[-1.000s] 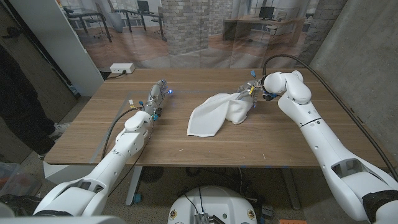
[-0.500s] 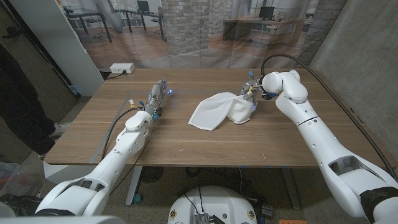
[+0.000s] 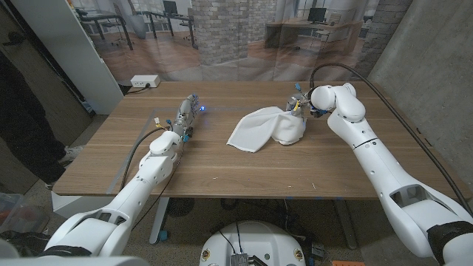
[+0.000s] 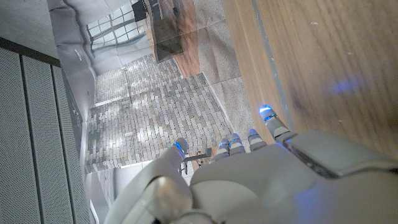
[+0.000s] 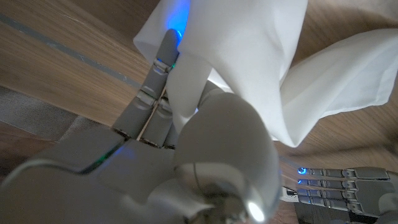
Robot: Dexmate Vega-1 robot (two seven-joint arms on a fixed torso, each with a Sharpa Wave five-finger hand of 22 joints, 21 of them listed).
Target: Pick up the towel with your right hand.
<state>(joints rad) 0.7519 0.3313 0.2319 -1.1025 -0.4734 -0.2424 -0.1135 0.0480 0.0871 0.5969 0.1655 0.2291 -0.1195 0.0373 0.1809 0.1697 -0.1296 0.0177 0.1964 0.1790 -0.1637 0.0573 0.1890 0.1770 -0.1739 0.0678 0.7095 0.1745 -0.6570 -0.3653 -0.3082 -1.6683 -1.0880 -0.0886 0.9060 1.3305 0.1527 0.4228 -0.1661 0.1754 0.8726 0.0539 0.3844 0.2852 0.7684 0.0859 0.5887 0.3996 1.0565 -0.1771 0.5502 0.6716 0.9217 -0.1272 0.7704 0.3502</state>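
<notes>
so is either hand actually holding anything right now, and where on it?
The right hand grips the white towel at its far right end, cloth bunched between its fingers; the rest trails on the table. The left hand holds nothing.

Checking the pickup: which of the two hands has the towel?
The right hand grips the white towel at its far edge; the left hand holds nothing.

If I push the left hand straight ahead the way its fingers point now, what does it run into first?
Probably nothing on the table: the left hand points toward the table's far edge, with bare wood ahead. The towel in the right hand lies off to its side. Depth beyond the edge is unclear.
</notes>
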